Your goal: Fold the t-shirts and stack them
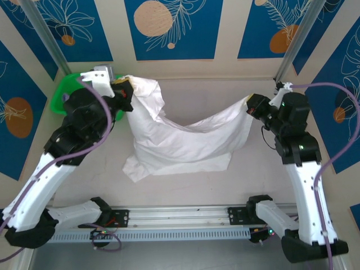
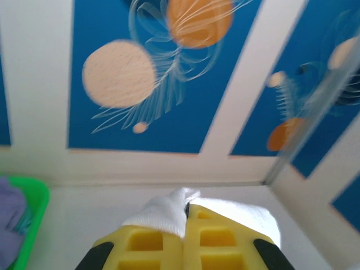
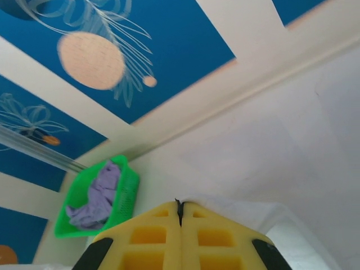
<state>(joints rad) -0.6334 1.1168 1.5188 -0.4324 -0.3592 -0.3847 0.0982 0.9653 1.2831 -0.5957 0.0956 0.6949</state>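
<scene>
Both the left pincer (image 2: 185,215) and right pincer (image 3: 179,206) clamp white t-shirt (image 1: 180,140); green basket (image 3: 130,192) holds lavender t-shirt (image 3: 98,194).

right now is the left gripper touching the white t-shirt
Touching. The left wrist view shows the white t-shirt bunched up and pinched in the shut left gripper.

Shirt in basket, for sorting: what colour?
The shirt is pale lavender; right wrist view shows it best.

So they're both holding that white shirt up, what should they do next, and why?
Probably draw the arms slightly apart and lower it. The white cloth t-shirt sags between the shut left fingers and right fingers, its bottom hanging spread out; tension would flatten it for folding.
</scene>
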